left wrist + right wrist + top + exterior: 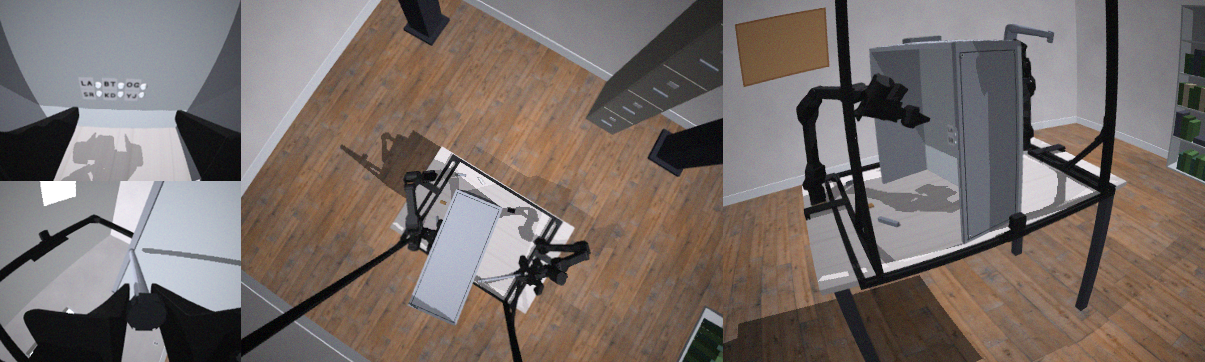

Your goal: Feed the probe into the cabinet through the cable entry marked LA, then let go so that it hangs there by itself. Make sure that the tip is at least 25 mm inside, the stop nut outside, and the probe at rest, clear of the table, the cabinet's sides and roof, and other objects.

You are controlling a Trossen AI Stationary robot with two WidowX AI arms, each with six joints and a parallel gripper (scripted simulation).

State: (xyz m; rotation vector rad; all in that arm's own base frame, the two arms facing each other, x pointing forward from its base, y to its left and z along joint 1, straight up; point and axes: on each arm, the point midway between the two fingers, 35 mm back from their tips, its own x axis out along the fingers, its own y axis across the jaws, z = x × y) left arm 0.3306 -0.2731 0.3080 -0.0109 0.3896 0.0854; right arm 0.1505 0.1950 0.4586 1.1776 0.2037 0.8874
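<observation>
The probe [498, 278] [139, 274] is a long thin grey rod with a dark round end. My right gripper [522, 273] [140, 288] is shut on it at that end. The rod's far tip is at the edge of the cabinet [461, 250] [993, 150] [194, 225] in the right wrist view; I cannot tell whether they touch. In the exterior view the cabinet hides the probe. My left gripper [927, 119] [128, 114] is open and empty at the cabinet's open side, facing the inner panel [121, 40]. The LA label [86, 83] is top left of two rows, its entry [98, 85] just right of it.
A short grey cylinder [888, 221] and a small orange-brown block [443, 202] [870, 205] lie on the table [913, 245]. Black frame posts [1110, 75] [850, 125] rise at the table's corners. A black bar [77, 230] crosses the right wrist view at the left.
</observation>
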